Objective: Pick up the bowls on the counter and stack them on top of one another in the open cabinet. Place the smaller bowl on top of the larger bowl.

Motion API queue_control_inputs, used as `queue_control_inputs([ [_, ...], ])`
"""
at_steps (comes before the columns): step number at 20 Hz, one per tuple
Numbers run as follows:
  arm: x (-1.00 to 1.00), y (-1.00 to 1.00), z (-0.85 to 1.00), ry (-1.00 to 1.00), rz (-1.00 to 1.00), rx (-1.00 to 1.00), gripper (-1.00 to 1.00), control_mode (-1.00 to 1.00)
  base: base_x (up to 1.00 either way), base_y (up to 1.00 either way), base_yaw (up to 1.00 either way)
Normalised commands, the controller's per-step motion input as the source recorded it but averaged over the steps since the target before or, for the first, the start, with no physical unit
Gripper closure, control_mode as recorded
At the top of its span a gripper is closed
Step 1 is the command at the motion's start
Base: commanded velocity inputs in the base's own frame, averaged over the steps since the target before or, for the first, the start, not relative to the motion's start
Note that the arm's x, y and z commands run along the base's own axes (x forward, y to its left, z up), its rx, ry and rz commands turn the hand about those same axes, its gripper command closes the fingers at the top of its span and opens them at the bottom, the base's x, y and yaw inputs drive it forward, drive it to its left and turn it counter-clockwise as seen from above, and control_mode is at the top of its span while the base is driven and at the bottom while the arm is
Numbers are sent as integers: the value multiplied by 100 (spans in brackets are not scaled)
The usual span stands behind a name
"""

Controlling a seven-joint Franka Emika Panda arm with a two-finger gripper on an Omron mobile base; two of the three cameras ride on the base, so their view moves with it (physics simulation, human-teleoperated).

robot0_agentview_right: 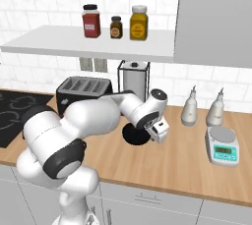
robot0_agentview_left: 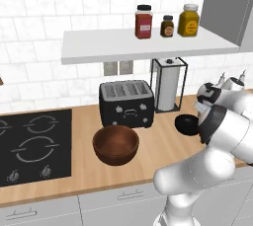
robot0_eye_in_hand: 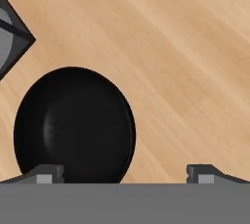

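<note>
Claw (robot0_eye_in_hand: 125,173) spread wide above shallow glossy black bowl (robot0_eye_in_hand: 74,125).

The long light-brown wood-grain counter (robot0_agentview_left: 163,156) carries a deep reddish-brown wood-like bowl (robot0_agentview_left: 115,144) well to the left of the gripper (robot0_eye_in_hand: 125,173), and a shallow glossy black bowl (robot0_eye_in_hand: 74,124) right under it, nearer its left fingertip. Beyond the gripper stand a black four-slot toaster (robot0_agentview_left: 126,102) and a wire-framed paper towel holder (robot0_agentview_left: 169,84). To its right sit two pale bottles (robot0_agentview_right: 190,106) and a small digital scale (robot0_agentview_right: 222,145). The wide white shelf board (robot0_agentview_left: 148,44) above holds three jars (robot0_agentview_left: 167,22)
</note>
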Motion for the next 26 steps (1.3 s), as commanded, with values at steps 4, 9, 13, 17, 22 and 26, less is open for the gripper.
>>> queue_control_inputs([
  [4, 4, 3, -36, 0, 0, 0, -100, -100, 0, 0, 0],
  [9, 5, 11, -37, 0, 0, 0, -100, -100, 0, 0, 0],
  [13, 12, 13, -28, 0, 0, 0, -100, -100, 0, 0, 0],
  [17, 11, 8, -25, 0, 0, 0, -100, -100, 0, 0, 0],
  [22, 8, 4, -23, 0, 0, 0, 100, -100, 0, 0, 0],
  [26, 1, 0, -11, 0, 0, 0, 100, -100, 0, 0, 0],
])
